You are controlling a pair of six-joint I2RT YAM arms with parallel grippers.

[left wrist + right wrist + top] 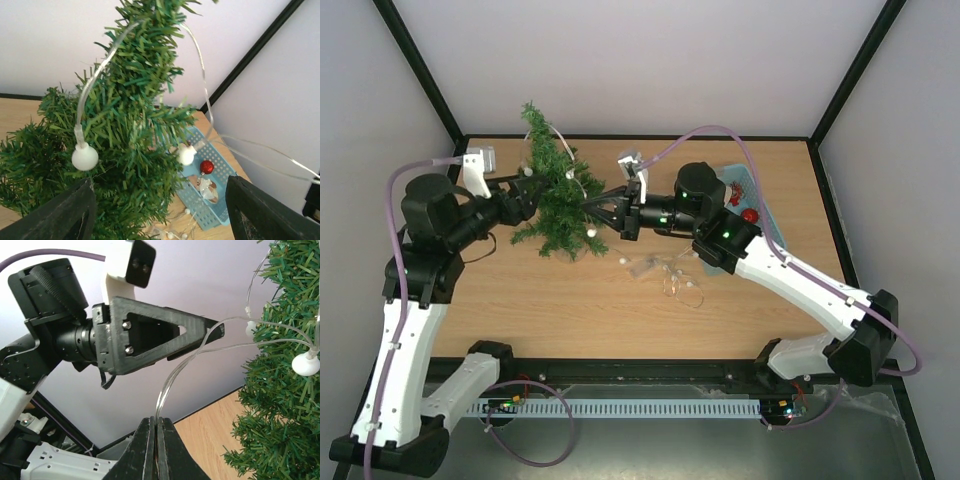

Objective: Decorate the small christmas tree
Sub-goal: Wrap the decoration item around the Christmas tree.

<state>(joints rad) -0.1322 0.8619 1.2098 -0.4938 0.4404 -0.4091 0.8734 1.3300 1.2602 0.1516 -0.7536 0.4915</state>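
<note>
The small christmas tree (556, 195) stands at the back left of the table, leaning a little. A clear light string (202, 75) with white bulbs (85, 156) loops over its top. My left gripper (540, 185) is at the tree's left side; in the left wrist view it (160, 215) is open, with branches (135, 150) between its fingers (65, 215). My right gripper (590, 208) is at the tree's right side, and its jaws (158, 437) are shut on the clear light string (172, 385), which runs up towards the tree (285, 415).
A blue perforated basket (740, 180) at the back right holds a red bauble (750, 215) and a small figure (207, 189). The loose rest of the light string (665, 270) lies on the wooden table in front of the right arm. Black frame posts stand at the corners.
</note>
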